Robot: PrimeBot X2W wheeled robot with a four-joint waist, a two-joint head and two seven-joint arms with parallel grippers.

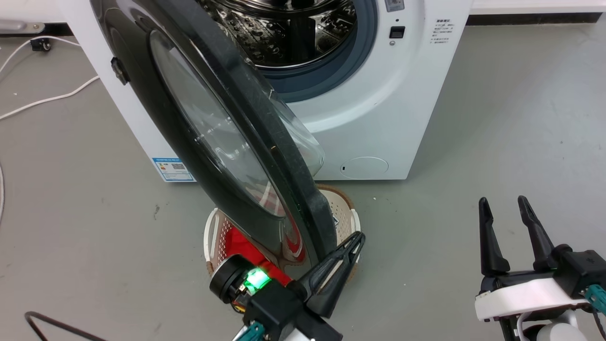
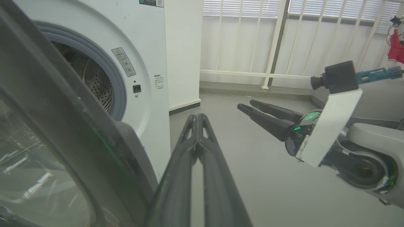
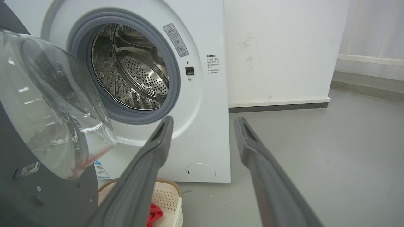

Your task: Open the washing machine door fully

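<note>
The washing machine [image 1: 369, 109] is a white front-loader at the top of the head view, its steel drum [image 3: 132, 72] exposed. The washing machine door [image 1: 222, 137], a glossy black disc with a clear glass bowl [image 3: 53, 107], stands swung out roughly edge-on toward me. My left gripper [image 1: 357, 238] is shut with nothing in it, its tips right at the door's lower outer rim [image 2: 104, 148]. My right gripper [image 1: 506, 202] hangs open over bare floor to the right, well clear of the door; it also shows in the left wrist view as the right gripper [image 2: 247, 105].
A white-and-brown perforated laundry basket [image 1: 343, 210] with red cloth [image 1: 241, 246] sits on the floor under the door. White cables [image 1: 42, 99] run along the floor at left. A railing and blinds [image 2: 277, 41] stand beyond the machine's side.
</note>
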